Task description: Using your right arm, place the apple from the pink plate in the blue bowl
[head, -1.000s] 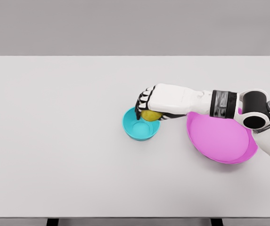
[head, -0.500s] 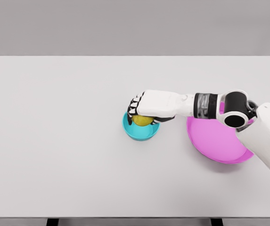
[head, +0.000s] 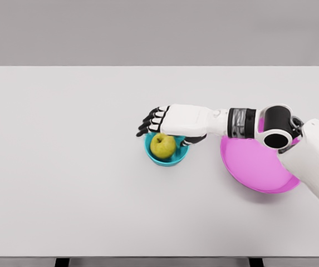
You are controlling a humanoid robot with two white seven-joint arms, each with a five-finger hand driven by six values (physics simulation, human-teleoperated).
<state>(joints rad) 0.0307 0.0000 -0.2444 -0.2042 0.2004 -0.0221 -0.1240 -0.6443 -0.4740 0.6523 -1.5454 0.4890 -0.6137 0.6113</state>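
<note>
A white table fills the head view beneath a plain grey backdrop, its left half bare. Just left of centre, a yellow-green apple sits inside the blue bowl, stem dimple facing up, taking up most of the small bowl's interior. The right hand hangs directly over the bowl's far rim, just above the fruit, its dark-tipped fingers spread and stretched out to the left past the bowl's edge; they grasp nothing, and the apple lies free beneath the palm. The thumb side of the hand shows as a dark strip at the bowl's right rim. From the hand, the white forearm runs level to the right, through a black-banded wrist section and a round black joint, crossing above the far edge of the pink plate. The plate sits just right of the bowl, close to it but apart, with nothing on it. The upper arm drops away to the lower right corner of the frame
</note>
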